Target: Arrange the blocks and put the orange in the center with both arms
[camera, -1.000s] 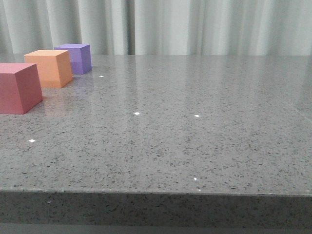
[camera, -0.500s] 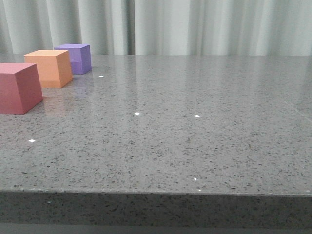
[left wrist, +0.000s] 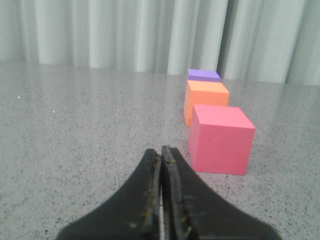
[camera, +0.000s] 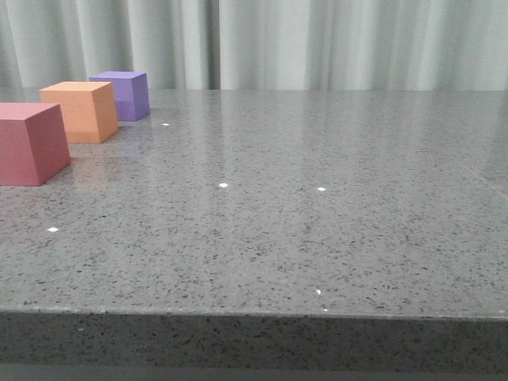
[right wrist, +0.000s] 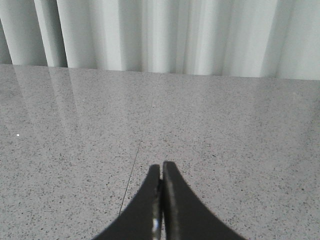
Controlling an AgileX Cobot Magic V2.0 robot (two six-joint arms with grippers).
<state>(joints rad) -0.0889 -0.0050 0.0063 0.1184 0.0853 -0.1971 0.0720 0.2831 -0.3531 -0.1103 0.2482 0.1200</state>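
Note:
Three cubes stand in a row on the grey speckled table at the far left of the front view: the pinkish-red cube (camera: pixel 30 143) nearest, the orange cube (camera: pixel 81 111) in the middle, the purple cube (camera: pixel 123 94) farthest. In the left wrist view the pinkish-red cube (left wrist: pixel 220 139), orange cube (left wrist: pixel 204 100) and purple cube (left wrist: pixel 202 75) line up away from my left gripper (left wrist: pixel 161 150), which is shut and empty just short of the pinkish-red cube. My right gripper (right wrist: pixel 161 167) is shut and empty over bare table. Neither gripper shows in the front view.
The grey speckled table (camera: pixel 302 222) has its front edge near the bottom of the front view. Pale pleated curtains (camera: pixel 317 44) hang behind it. A thin seam line (right wrist: pixel 135 160) runs across the table in the right wrist view.

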